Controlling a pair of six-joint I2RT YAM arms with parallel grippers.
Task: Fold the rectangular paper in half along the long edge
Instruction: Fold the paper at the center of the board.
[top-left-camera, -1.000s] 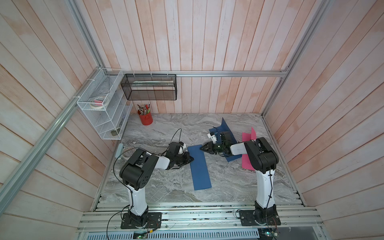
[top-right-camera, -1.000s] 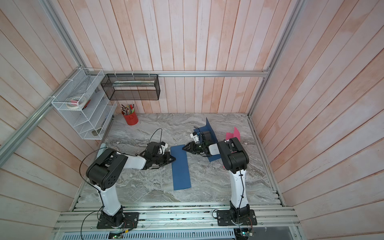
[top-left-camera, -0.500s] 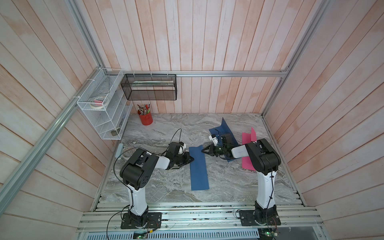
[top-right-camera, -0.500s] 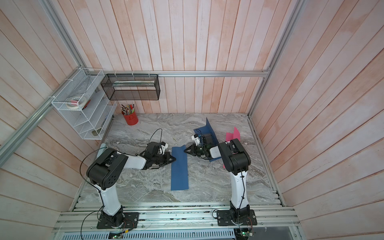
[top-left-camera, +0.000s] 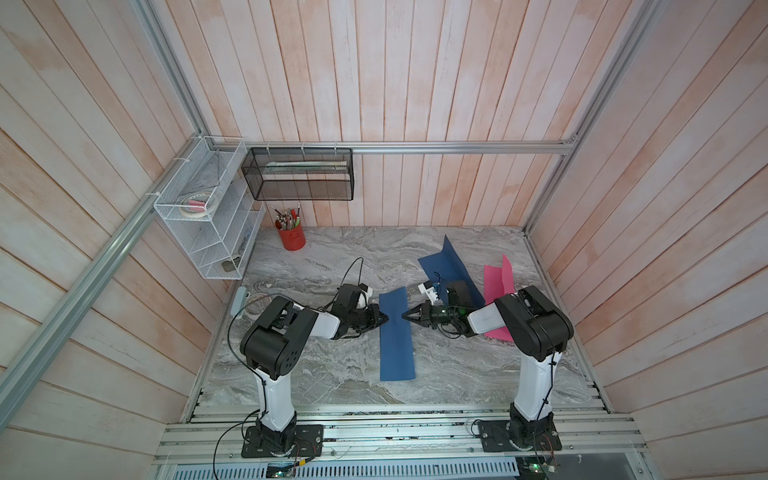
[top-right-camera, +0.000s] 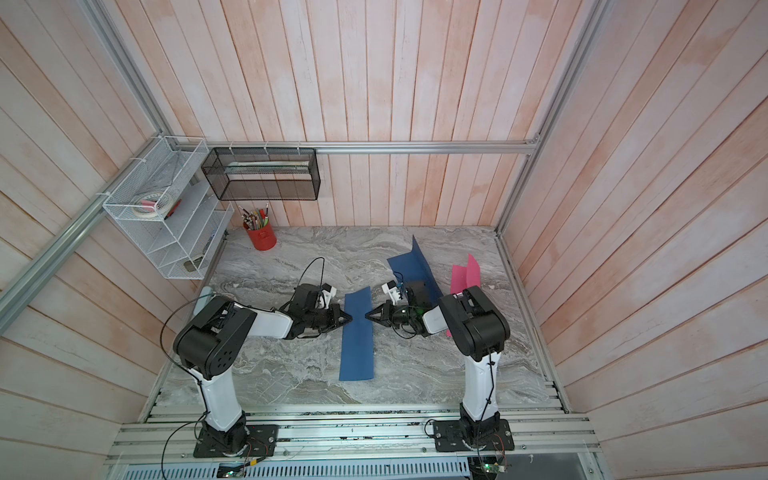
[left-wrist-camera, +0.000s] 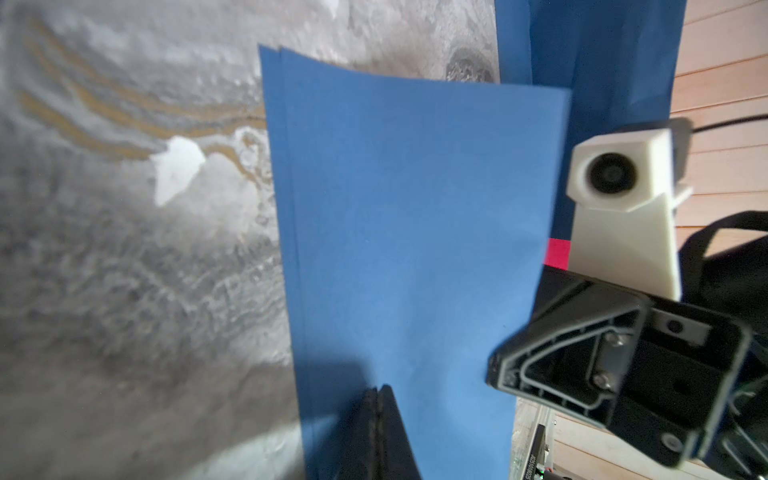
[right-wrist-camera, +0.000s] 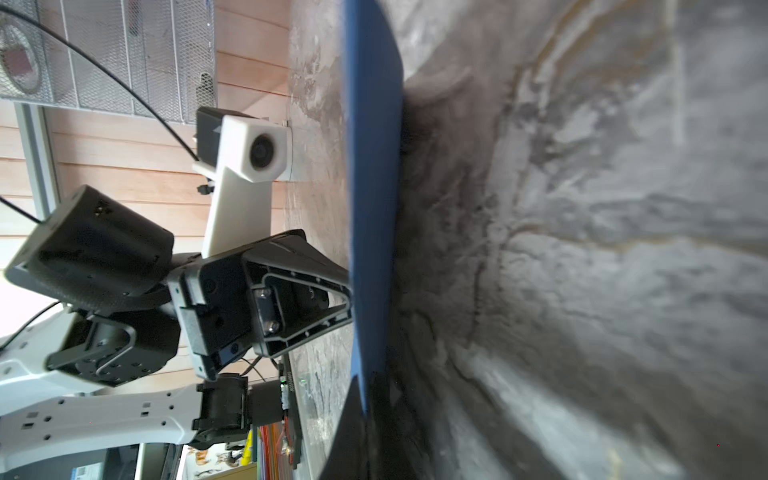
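only wrist views tell: right hand (right-wrist-camera: 365, 401) pinches blue paper (right-wrist-camera: 370, 187) edge; left hand (left-wrist-camera: 378, 401) clenched, tip on it.

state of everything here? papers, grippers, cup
centre blue paper: folded double, lying on table
left gripper: shut, tips on its long edge
right gripper: shut on the opposite long edge
back blue paper: creased, one flap raised
pink paper: creased, one flap raised
red pen cup: upright, holds pens
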